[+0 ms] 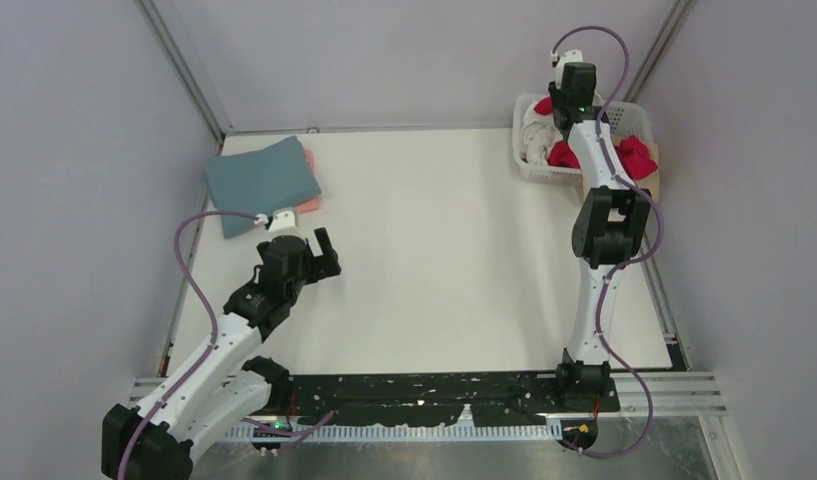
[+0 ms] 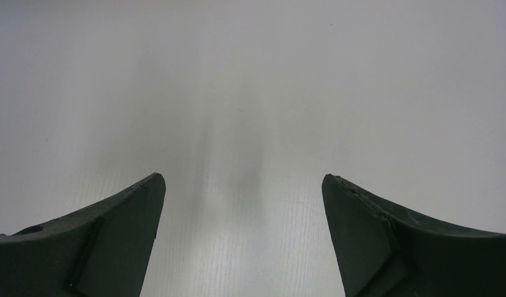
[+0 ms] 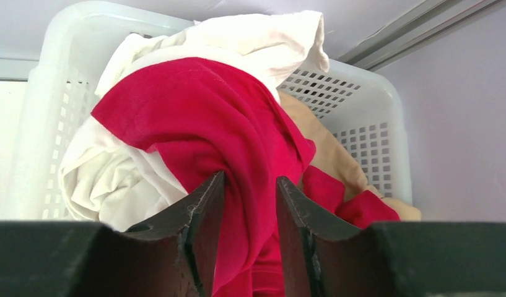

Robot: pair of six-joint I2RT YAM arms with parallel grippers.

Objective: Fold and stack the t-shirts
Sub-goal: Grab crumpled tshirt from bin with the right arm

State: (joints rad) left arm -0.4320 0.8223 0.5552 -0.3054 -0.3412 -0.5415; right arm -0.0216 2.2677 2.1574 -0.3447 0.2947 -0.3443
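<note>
Only R wrist cam shows jaws closing on red shirt [image 3: 207, 117] in basket [image 3: 369, 139].

The left arm [image 1: 214, 350] lies bent and low, the left gripper [image 2: 243, 182] with jaws spread wide. The right arm [image 1: 604, 230] stretches far forward, the right gripper [image 3: 250, 182] with jaws closing on the red t-shirt [image 3: 194, 111].

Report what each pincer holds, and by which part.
Right pincer: nothing yet, closing on a bunched fold of the red t-shirt; which part of the shirt cannot be told. Left pincer: nothing, open above the table.
</note>
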